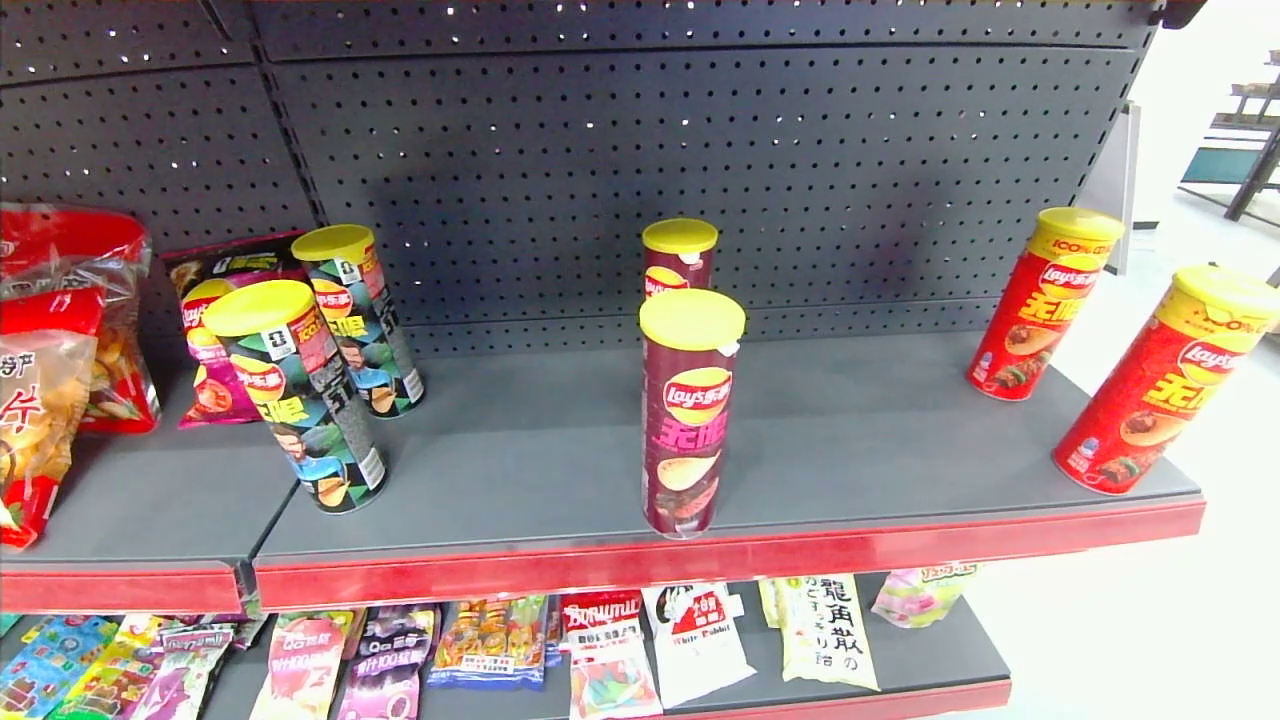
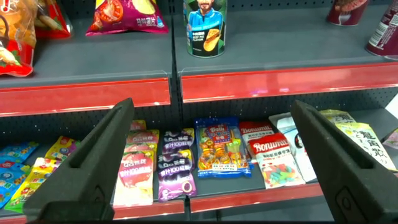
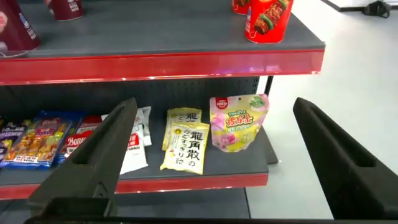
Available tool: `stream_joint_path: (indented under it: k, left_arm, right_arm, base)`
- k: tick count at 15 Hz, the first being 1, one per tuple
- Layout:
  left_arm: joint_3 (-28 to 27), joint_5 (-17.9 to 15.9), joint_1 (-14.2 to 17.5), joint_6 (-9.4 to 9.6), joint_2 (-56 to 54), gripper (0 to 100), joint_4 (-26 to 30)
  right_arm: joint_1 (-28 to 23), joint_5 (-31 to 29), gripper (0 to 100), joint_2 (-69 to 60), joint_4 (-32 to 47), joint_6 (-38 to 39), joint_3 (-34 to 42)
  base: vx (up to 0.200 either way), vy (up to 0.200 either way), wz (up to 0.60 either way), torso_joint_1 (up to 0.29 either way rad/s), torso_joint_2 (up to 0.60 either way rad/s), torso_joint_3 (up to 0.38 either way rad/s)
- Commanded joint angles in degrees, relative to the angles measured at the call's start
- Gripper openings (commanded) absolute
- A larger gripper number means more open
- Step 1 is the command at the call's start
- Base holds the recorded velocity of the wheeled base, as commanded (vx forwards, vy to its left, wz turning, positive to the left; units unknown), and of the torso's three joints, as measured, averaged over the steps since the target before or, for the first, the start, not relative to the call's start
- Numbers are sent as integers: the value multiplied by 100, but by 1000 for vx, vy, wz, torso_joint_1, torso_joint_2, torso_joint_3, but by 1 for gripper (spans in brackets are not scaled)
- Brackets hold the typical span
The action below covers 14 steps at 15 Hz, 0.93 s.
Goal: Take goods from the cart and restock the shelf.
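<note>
The shelf (image 1: pixel 520 470) looks part-filled to me. On its upper board stand six chip cans in three pairs, each pair with one can near the front lip and one farther back: two dark patterned cans (image 1: pixel 295 400) towards the left, two maroon cans (image 1: pixel 690 420) in the middle, and two red cans (image 1: pixel 1160 385) at the right end. All six are upright. Wide bare stretches of grey board lie between the pairs and behind them, so I'd judge there is plenty of room for more stock. Left of the patterned cans, past the seam in the board, sit snack bags (image 1: pixel 60 330). The tier below carries a row of flat sweet packets (image 1: pixel 610 650).

Neither arm carries anything just now. The left gripper (image 2: pixel 211 109) faces the shelf front with its jaws wide apart and nothing between them, and the right gripper (image 3: pixel 214 102) is the same, jaws spread and empty, pointed towards the right end of the lower tier.

So as I read it, some cans are placed and the robot is between items – the next job would be fetching another from the cart. How much is left in the cart I cannot tell
</note>
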Motion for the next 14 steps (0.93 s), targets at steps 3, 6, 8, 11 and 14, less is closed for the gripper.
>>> stream_joint_path:
  k: [3, 6, 8, 11, 14]
  left_arm:
    - [1, -2, 2, -3, -3, 100, 0]
    - [1, -2, 2, -3, -3, 100, 9]
    - [1, -2, 2, -3, -3, 100, 0]
    - [1, -2, 2, -3, -3, 100, 9]
    - [1, -2, 2, 6, -3, 100, 0]
  right_arm:
    - [2, -7, 100, -13, 2, -4, 0]
    - [2, -7, 100, -13, 2, 4, 0]
    - [2, -7, 100, -13, 2, 4, 0]
    - [2, -7, 100, -13, 2, -4, 0]
    - [2, -16, 100, -13, 2, -13, 0]
  base:
    - [0, 0, 0, 0, 0, 0]
    - [0, 0, 0, 0, 0, 0]
    - [0, 0, 0, 0, 0, 0]
    - [0, 0, 0, 0, 0, 0]
    - [0, 0, 0, 0, 0, 0]
